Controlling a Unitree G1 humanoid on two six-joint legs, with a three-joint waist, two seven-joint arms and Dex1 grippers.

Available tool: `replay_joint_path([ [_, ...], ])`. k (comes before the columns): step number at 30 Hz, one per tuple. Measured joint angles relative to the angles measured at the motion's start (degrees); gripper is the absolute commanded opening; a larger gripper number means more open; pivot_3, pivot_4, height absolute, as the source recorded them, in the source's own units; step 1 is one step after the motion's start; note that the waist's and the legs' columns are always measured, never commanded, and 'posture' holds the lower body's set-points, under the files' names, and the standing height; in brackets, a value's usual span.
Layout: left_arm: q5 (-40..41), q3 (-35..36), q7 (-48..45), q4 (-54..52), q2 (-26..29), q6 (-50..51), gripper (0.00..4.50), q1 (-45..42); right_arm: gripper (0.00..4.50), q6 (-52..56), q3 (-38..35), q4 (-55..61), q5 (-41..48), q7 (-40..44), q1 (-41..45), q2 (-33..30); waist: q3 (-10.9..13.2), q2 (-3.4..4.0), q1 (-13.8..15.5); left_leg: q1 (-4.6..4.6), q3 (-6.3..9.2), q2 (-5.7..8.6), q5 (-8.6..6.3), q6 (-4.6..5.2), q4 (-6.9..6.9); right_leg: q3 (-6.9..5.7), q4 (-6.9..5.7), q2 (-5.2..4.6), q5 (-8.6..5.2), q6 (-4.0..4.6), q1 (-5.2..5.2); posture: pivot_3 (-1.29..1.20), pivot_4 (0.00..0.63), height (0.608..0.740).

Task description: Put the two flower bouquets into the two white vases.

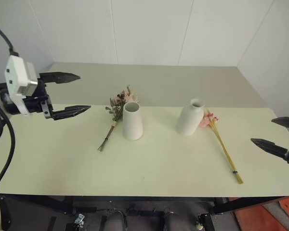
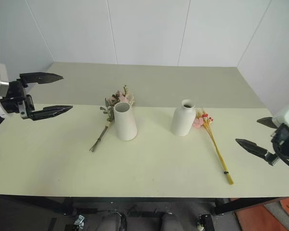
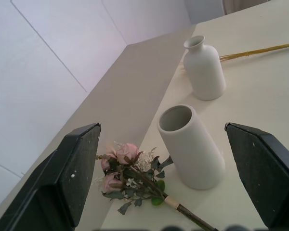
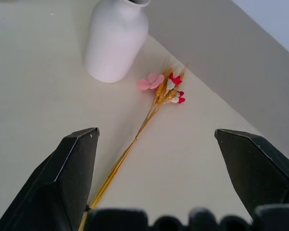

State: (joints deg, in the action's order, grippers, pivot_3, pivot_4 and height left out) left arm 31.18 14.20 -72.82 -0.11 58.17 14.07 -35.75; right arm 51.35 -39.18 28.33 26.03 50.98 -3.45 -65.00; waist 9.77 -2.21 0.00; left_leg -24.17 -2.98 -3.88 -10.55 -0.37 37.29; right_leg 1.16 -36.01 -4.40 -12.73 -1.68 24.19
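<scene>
Bouquets and vases all rest on the pale counter (image 1: 53,163), none of them held. Going from the robot's left: the left gripper (image 1: 70,94) hangs in the air above the counter's left end, its jaws wide apart and empty, well apart from the flowers. Next lies the rose bouquet (image 1: 116,109), flat on the counter with its pink blooms toward the far wall and its dark stems running back toward the near edge. Just beside it, on its right, stands the tapered vase (image 1: 132,121), upright with its wide mouth open and nothing in it; the blooms sit close against its far side. Further right stands the bottle vase (image 1: 190,118), upright and also empty. The straw bouquet (image 1: 221,142) lies to its right, small pink and red blossoms near the vase's base, yellow stalks stretching toward the near edge. At the right end the right gripper (image 1: 278,135) hovers with jaws spread wide, holding nothing.
</scene>
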Motion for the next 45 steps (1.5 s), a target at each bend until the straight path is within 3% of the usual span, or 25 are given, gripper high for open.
replay_joint_path([
  [5,-2.7,-6.0,-0.5,0.7,-3.9,-1.5,4.49,-4.3,4.5,5.9,19.3,-12.1,-1.8,-7.7,16.8,2.6,0.0,-0.01,-0.5,-0.01,0.0,0.03,0.01,0.01,0.06,0.08,-0.07,0.04,-0.01,0.1,0.02,0.0,0.15,0.74],
  [7,-4.1,-8.6,-0.7,1.0,-5.5,-1.9,4.49,-5.3,4.5,6.5,25.4,-16.5,-3.2,-9.5,22.4,4.5,0.0,0.0,-0.7,-0.1,0.01,0.04,0.01,0.02,0.05,0.1,-0.08,0.06,0.16,-0.19,0.12,0.0,0.15,0.74],
  [10,-5.4,-12.2,-1.2,1.0,-8.4,-2.6,4.49,-6.4,4.5,6.9,33.9,-23.8,-5.6,-10.5,30.0,7.5,0.0,0.01,-0.9,-0.19,0.0,0.04,0.01,0.02,0.04,0.14,-0.07,0.08,0.35,0.1,0.2,0.0,0.15,0.74],
  [19,-6.3,-13.4,-1.0,-1.0,-9.4,-1.9,4.49,-5.8,4.5,6.9,44.2,-36.3,-10.2,-8.5,36.8,10.7,0.0,0.02,-0.8,-0.22,-0.01,0.05,0.01,0.02,0.03,0.13,-0.08,0.06,0.34,0.06,0.24,0.0,0.15,0.74],
  [20,-6.3,-13.3,-1.0,-1.4,-9.4,-1.6,4.5,-5.6,4.32,6.9,45.0,-37.5,-10.3,-8.0,37.5,10.9,0.0,0.02,-0.8,-0.18,-0.01,0.04,0.01,0.02,0.03,0.13,-0.09,0.07,0.33,0.04,0.2,0.0,0.15,0.74],
  [23,-6.3,-13.0,-0.9,-1.7,-9.3,-1.3,4.5,-4.7,3.6,6.7,46.4,-41.2,-11.3,-6.8,39.3,12.0,0.0,0.02,-0.8,-0.13,-0.01,0.04,0.01,0.02,0.03,0.14,-0.09,0.07,0.32,0.02,0.18,0.0,0.15,0.74],
  [33,-6.0,-12.5,0.4,-5.3,-9.1,0.4,4.5,-2.5,0.03,6.1,49.4,-50.1,-14.4,-4.5,44.2,14.8,0.0,0.02,-0.8,-0.15,-0.01,0.04,0.01,0.02,0.03,0.14,-0.09,0.07,0.35,0.07,0.19,0.0,0.15,0.74],
  [37,-5.9,-12.0,0.9,-5.9,-9.1,1.1,4.5,-2.1,0.03,5.2,48.9,-53.4,-16.0,-6.6,46.5,16.8,0.0,0.02,-0.9,-0.12,-0.01,0.04,0.01,0.02,0.04,0.15,-0.08,0.08,0.35,0.05,0.17,0.0,0.15,0.74],
  [39,-5.8,-11.7,1.1,-6.0,-9.0,1.1,4.5,-2.1,0.03,3.3,46.1,-56.0,-17.0,-12.3,47.6,19.1,0.0,0.02,-1.0,-0.14,-0.02,0.05,0.01,0.02,0.03,0.15,-0.1,0.08,0.36,0.06,0.19,0.0,0.15,0.74],
  [43,-5.5,-10.8,1.3,-6.0,-8.9,1.1,4.5,-2.1,0.03,-17.8,33.3,-56.5,-19.5,-32.9,48.1,24.6,0.1,0.08,-0.9,-0.29,-0.03,0.07,0.01,0.01,-0.04,0.18,-0.09,0.07,0.37,0.04,0.37,0.0,0.15,0.74],
  [45,-5.4,-10.6,1.4,-6.0,-8.7,1.1,4.5,-2.1,0.03,-27.5,28.1,-54.2,-19.6,-38.9,49.0,25.9,0.1,0.09,-0.9,-0.31,-0.03,0.07,0.01,0.01,-0.09,0.19,-0.07,0.07,0.37,0.05,0.4,0.0,0.15,0.74],
])
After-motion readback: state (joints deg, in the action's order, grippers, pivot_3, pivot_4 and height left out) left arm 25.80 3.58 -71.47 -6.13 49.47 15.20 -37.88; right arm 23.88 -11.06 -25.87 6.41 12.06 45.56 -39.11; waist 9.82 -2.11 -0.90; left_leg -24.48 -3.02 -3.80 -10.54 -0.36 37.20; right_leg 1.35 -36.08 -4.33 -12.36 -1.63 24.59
